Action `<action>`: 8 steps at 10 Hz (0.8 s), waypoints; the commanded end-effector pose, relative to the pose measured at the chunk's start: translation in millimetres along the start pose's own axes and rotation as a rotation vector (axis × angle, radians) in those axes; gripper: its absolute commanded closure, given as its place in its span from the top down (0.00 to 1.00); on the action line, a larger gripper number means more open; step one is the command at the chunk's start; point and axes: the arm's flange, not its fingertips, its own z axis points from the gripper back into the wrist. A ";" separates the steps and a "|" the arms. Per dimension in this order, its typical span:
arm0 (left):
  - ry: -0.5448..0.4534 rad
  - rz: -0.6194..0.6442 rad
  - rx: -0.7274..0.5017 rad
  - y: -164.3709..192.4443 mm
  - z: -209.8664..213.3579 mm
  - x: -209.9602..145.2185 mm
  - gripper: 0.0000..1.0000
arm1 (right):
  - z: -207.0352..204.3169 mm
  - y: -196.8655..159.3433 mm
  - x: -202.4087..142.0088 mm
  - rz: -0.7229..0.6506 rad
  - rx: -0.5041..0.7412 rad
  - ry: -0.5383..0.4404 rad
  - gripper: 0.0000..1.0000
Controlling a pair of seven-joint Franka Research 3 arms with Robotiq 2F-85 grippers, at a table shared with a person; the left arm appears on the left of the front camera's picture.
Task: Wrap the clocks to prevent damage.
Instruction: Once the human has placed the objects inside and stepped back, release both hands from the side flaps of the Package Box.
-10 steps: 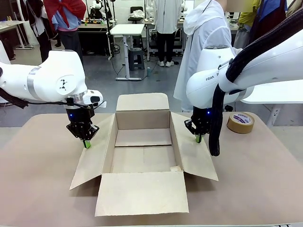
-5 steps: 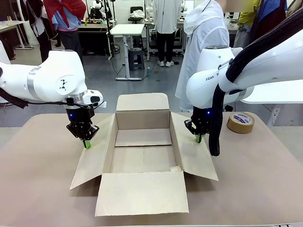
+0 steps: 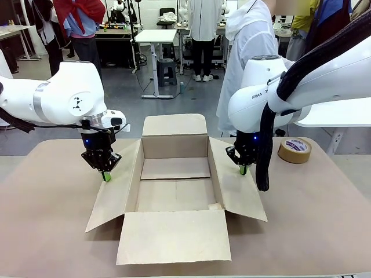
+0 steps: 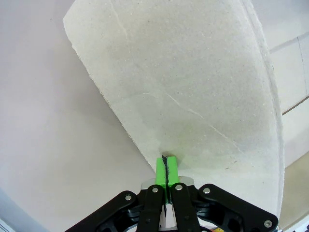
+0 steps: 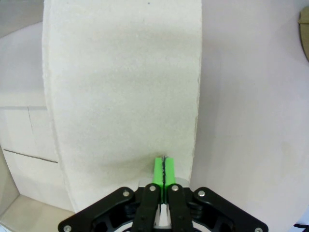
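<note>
The clocks are out of view. A brown cardboard carton (image 3: 174,124) stands open in the middle of the table, nothing inside it, all its flaps folded outward. My left gripper (image 3: 106,175) points down with its green pads pressed together, tips resting on the carton's left flap (image 3: 116,194). In the left wrist view that gripper (image 4: 167,164) is shut, nothing between its pads, against the pale flap (image 4: 193,87). My right gripper (image 3: 243,170) is likewise shut, tips on the right flap (image 3: 239,191). The right wrist view shows the gripper (image 5: 164,166) on the flap (image 5: 120,96).
A roll of brown tape (image 3: 294,150) lies on the table at the far right, behind my right arm. A person in a white hooded jacket (image 3: 249,52) stands at the far side. The front flap (image 3: 174,237) reaches toward the near table edge.
</note>
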 end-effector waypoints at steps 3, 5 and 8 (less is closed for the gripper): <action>0.003 -0.002 0.006 0.1 -1.3 -0.7 0.00 | -3.2 -0.2 -1.8 -0.007 -0.016 -0.001 0.01; 0.003 -0.002 0.006 0.1 -1.3 -0.7 0.00 | -3.2 -0.2 -1.8 -0.007 -0.016 -0.001 0.01; 0.003 -0.002 0.006 0.1 -1.3 -0.7 0.00 | -3.2 -0.2 -1.8 -0.007 -0.016 -0.001 0.01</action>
